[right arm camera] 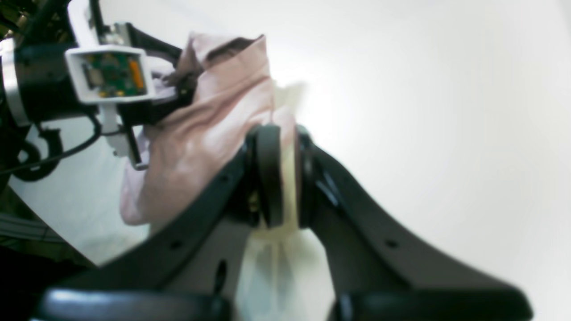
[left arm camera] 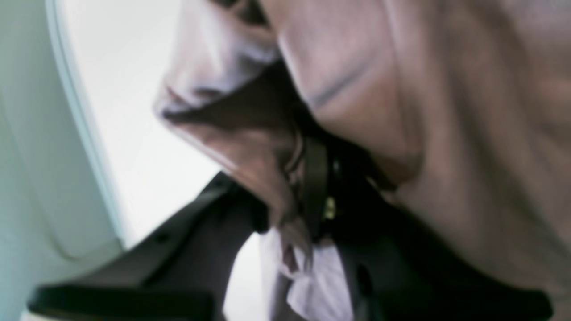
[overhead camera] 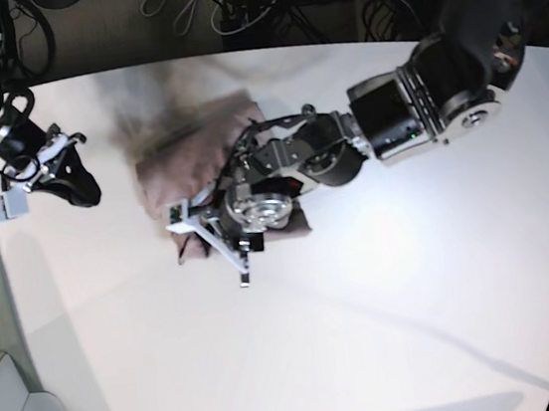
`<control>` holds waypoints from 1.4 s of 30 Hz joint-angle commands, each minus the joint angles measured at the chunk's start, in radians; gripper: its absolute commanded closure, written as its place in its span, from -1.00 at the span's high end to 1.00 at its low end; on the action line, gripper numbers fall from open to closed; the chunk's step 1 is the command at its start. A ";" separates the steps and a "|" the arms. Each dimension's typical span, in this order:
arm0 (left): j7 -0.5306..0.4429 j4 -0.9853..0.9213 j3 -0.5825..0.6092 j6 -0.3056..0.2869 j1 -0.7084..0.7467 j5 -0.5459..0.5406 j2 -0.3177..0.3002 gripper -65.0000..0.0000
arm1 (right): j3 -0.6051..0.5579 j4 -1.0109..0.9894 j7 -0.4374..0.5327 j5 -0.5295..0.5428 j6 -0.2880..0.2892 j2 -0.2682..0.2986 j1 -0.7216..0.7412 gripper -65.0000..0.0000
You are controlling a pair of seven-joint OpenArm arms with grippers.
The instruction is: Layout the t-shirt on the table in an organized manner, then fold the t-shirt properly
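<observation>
Observed table [overhead camera: 388, 312] as largest item: white, matte, filling most of base view. Noted bare white surface in both wrist views also [right arm camera: 446, 111] [left arm camera: 134, 111].

Found t-shirt [overhead camera: 187, 146] bunched in a heap on table's far-left quadrant, mauve-brown, wrinkled, not laid flat. Noted upper portion of heap smeared by motion blur in base view.

Located left gripper [overhead camera: 212, 228] at heap's near edge, arm reaching in from view's right. Confirmed via left wrist cam: left gripper [left arm camera: 308, 191] closed tight on a fold of t-shirt [left arm camera: 446, 111], cloth gathered between pads and draped over jaw.

Located right gripper [overhead camera: 77, 185] near table's left edge. Confirmed via right wrist cam: right gripper [right arm camera: 281, 178] closed and empty, clear of the t-shirt [right arm camera: 214, 120]. Saw fabric beyond its fingers, by the left wrist camera board [right arm camera: 113, 73]. Saw no contact in base view either.
</observation>
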 commanded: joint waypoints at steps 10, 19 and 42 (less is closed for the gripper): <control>-0.016 -0.102 0.090 0.011 -0.088 0.012 0.135 -0.82 | 0.101 0.017 0.021 0.018 0.018 0.015 -0.034 -0.86; -0.016 -0.173 0.104 0.022 -0.080 0.012 0.174 -0.61 | 0.127 0.017 0.021 0.018 0.018 0.012 -0.045 -0.86; -0.059 -0.176 -0.023 -0.228 -0.079 0.011 0.167 -0.53 | 0.120 0.016 0.021 0.018 0.018 0.010 -0.040 -0.86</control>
